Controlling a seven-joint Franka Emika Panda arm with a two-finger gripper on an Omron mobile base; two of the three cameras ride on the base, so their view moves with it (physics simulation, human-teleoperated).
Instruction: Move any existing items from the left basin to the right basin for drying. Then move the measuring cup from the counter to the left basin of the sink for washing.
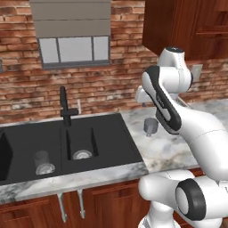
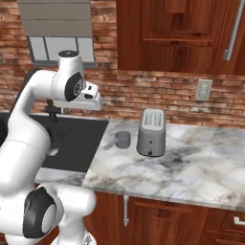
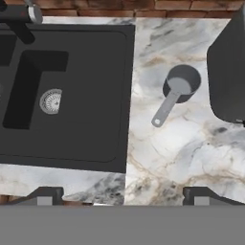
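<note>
A grey measuring cup (image 1: 150, 127) (image 2: 122, 139) (image 3: 182, 83) stands upright on the marble counter, right of the black sink. Its handle points back toward the counter's front edge. A clear glass (image 1: 43, 162) stands in the left basin (image 1: 24, 144). The narrow right basin (image 1: 82, 138) (image 3: 28, 103) holds just its drain. My gripper (image 3: 123, 197) hangs high over the counter, between the sink and the cup. Its fingers are spread wide, with nothing between them and touching nothing.
A grey toaster (image 2: 152, 133) (image 3: 228, 72) stands on the counter just right of the measuring cup. A black faucet (image 1: 65, 109) (image 3: 19, 21) rises behind the sink's divider. A flat black drainboard (image 1: 116, 142) lies between the right basin and the counter.
</note>
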